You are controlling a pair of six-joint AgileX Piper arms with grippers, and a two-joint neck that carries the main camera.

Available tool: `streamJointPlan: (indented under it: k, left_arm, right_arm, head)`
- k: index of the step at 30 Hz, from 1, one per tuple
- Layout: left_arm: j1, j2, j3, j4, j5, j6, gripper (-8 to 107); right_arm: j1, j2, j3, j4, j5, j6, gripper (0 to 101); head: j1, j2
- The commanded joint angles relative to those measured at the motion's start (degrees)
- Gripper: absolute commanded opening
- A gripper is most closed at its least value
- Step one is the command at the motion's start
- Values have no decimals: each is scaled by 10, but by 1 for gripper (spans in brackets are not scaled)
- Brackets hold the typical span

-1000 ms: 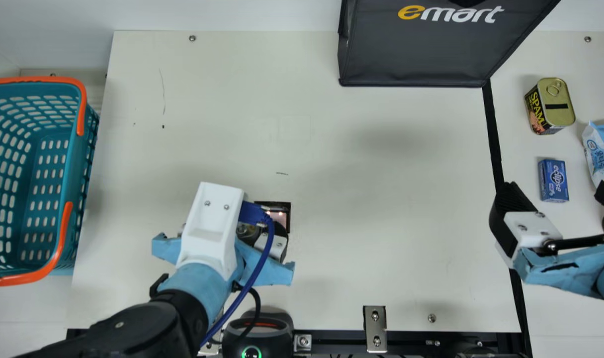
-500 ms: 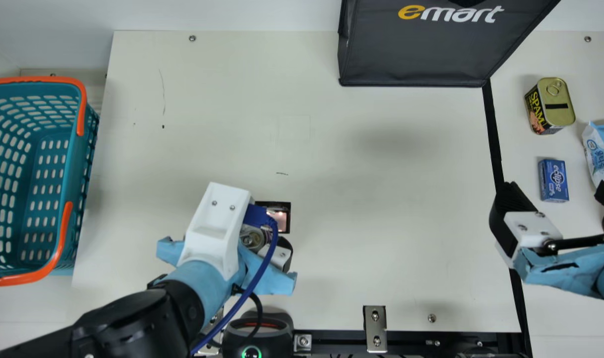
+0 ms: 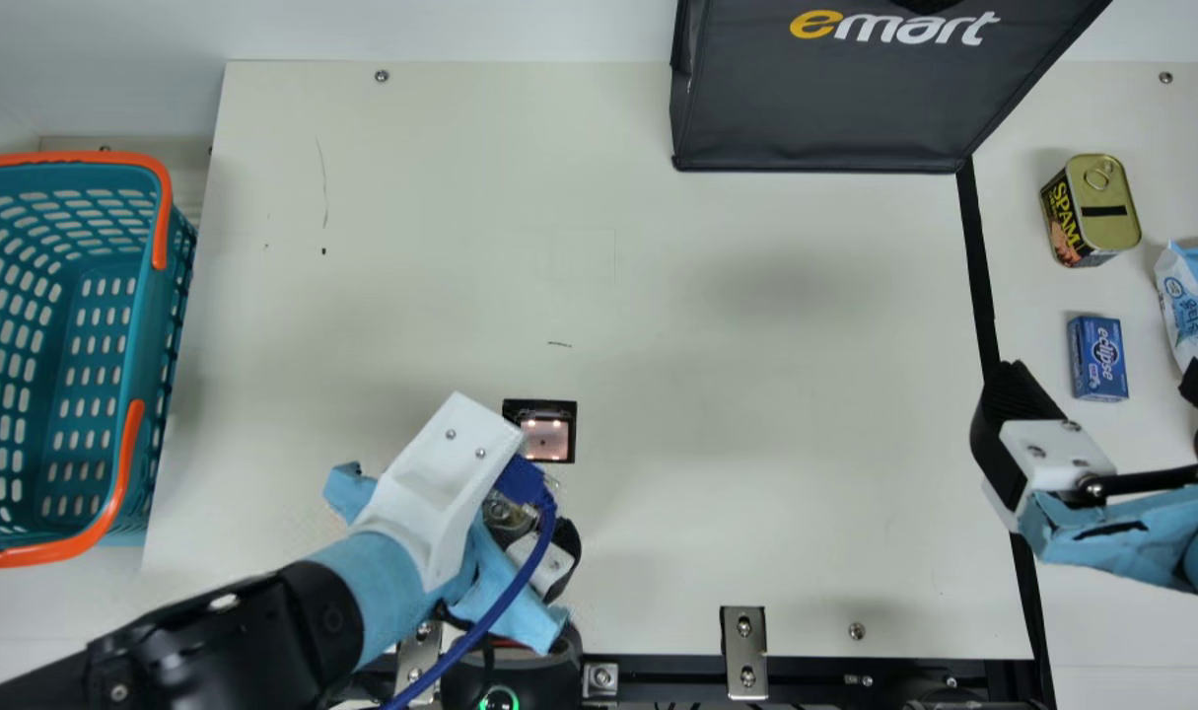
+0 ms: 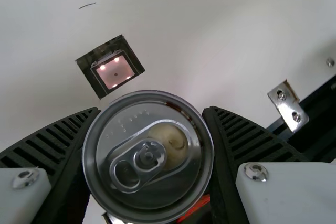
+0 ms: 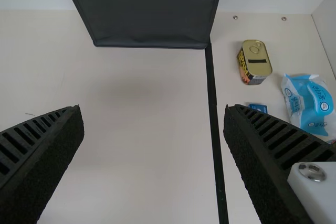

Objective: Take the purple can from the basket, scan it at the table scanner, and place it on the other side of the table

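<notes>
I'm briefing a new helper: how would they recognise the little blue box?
On the main view's right side, find the long black strip. Beyond it, below the tin, lies the box: deep blue with straight edges, unlike the crinkled, paler packet.

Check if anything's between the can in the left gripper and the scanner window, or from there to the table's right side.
Nothing visible stands between the can in the left gripper and the scanner window. Beyond it, the right gripper hangs over the table's right side and might get in the way.
</notes>
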Motion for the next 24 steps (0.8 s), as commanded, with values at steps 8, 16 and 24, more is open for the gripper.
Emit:
streamJointPlan:
  k: [8, 16, 24]
  left_arm:
    - [64, -22, 15, -80, -28, 296, -8]
    - [150, -17, 4, -188, -29, 512, -8]
    - [232, 10, -18, -287, 6, 711, -8]
  right_arm:
    - [0, 0, 0, 0, 0, 0, 95]
    - [0, 0, 0, 1, 0, 0, 95]
    - [0, 0, 0, 1, 0, 0, 95]
  head:
    - [-16, 0]
    - [-16, 0]
    - [-16, 0]
